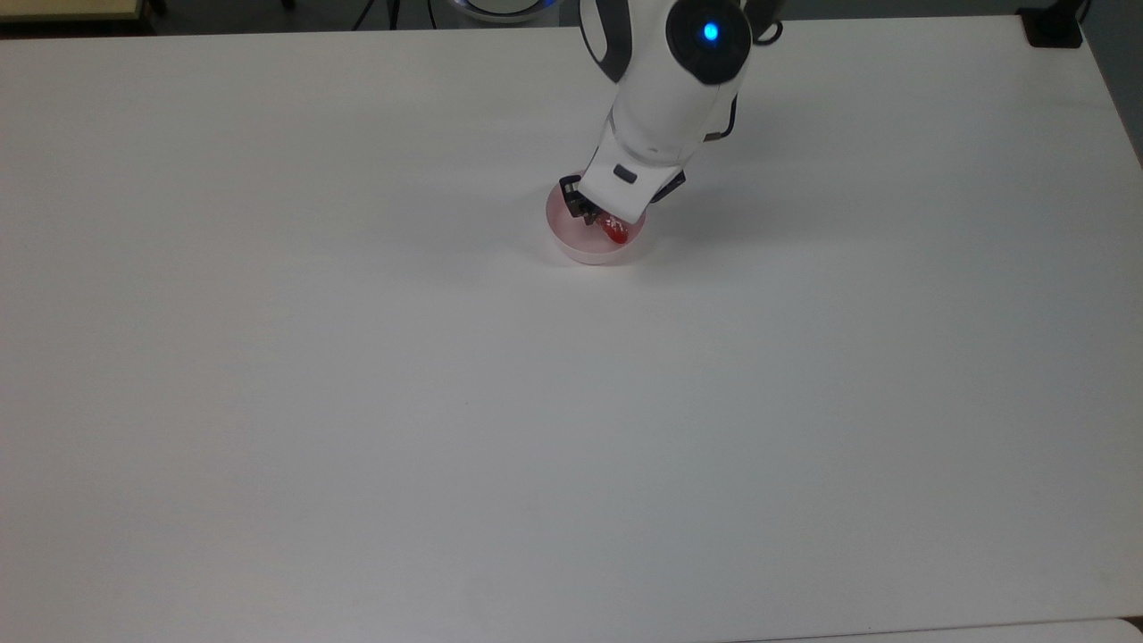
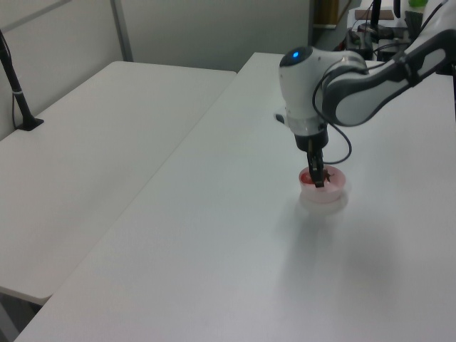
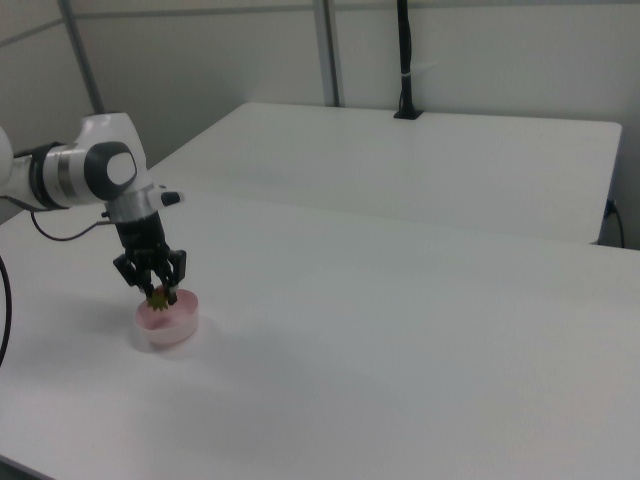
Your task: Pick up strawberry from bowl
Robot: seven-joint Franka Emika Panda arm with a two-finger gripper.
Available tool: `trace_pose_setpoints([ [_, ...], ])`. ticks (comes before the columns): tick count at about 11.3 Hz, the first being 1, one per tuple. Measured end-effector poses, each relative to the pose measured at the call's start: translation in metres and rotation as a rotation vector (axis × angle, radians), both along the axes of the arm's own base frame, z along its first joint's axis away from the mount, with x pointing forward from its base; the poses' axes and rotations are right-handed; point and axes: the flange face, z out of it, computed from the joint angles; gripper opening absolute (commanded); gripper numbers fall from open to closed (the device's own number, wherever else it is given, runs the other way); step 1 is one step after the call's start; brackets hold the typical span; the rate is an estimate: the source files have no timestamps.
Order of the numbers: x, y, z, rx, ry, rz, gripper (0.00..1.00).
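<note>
We see the gripper (image 3: 158, 291) above the pink bowl (image 1: 571, 246), its fingers closed on the strawberry (image 1: 614, 231) — green cap showing between them in the right view. The berry seems lifted just off the bowl's floor, though we cannot be sure. The bowl rests on the white table (image 1: 357, 402).

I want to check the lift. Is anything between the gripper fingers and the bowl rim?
The strawberry sits between the gripper fingers, still inside the bowl, in the right view.
</note>
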Motion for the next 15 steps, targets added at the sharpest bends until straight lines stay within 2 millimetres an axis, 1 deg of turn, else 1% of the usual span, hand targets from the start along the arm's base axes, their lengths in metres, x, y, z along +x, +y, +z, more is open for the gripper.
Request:
trace_pose_setpoints([
  [1, 0.004, -0.001, 0.019, 0.023, -0.021, -0.017, 0.38],
  [2, 0.012, -0.010, 0.044, 0.040, -0.047, -0.045, 0.39],
  [3, 0.022, -0.027, 0.071, 0.061, -0.085, -0.086, 0.39],
  [4, 0.033, -0.052, 0.093, 0.073, -0.126, -0.134, 0.40],
  [5, 0.046, -0.088, 0.105, 0.074, -0.165, -0.193, 0.40],
  [6, 0.060, -0.127, 0.107, 0.072, -0.205, -0.246, 0.40],
  [7, 0.074, -0.176, 0.093, 0.061, -0.243, -0.295, 0.42],
  [8, 0.083, -0.219, 0.071, 0.045, -0.261, -0.324, 0.44],
  [9, 0.089, -0.259, 0.043, 0.025, -0.267, -0.345, 0.47],
  [10, 0.094, -0.285, 0.016, 0.008, -0.279, -0.356, 0.47],
  [11, 0.099, -0.293, -0.006, -0.002, -0.288, -0.351, 0.57],
  [12, 0.103, -0.288, -0.021, -0.009, -0.285, -0.336, 0.82],
  [13, 0.105, -0.279, -0.028, -0.009, -0.277, -0.323, 0.98],
  [14, 0.107, -0.273, -0.030, -0.009, -0.277, -0.314, 1.00],
  [15, 0.109, -0.272, -0.027, -0.009, -0.282, -0.312, 1.00],
])
